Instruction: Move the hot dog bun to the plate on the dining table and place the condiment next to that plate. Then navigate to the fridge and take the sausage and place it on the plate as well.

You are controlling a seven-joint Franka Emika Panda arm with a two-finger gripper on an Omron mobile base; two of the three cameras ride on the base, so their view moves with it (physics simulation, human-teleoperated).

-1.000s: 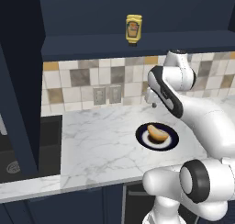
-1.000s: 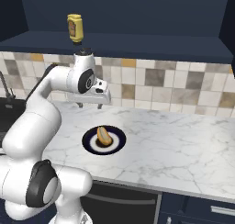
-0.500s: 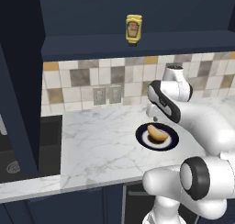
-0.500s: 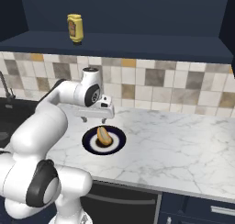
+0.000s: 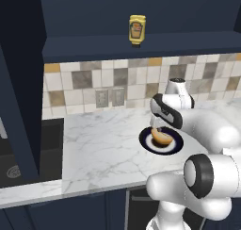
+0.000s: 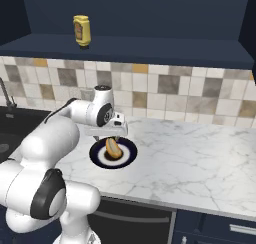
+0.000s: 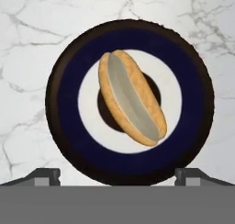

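Hand view looks straight down on the bun (image 7: 131, 98), which lies slantwise on a navy-rimmed plate (image 7: 64, 62) on the marble bench (image 7: 27, 44), split side up. The fingers (image 7: 43, 176) stand wide, one tip at each lower corner, holding nothing. Right base view shows the arm bent low with the gripper (image 6: 111, 136) just above the bun (image 6: 113, 147), and the condiment (image 6: 82, 30) up on the navy shelf (image 6: 165, 45).

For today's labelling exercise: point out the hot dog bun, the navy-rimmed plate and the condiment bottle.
hot dog bun (image 7: 131, 99), hand view, pale split top.
navy-rimmed plate (image 7: 69, 62), hand view, dark rim.
condiment bottle (image 6: 82, 30), right base view, label.
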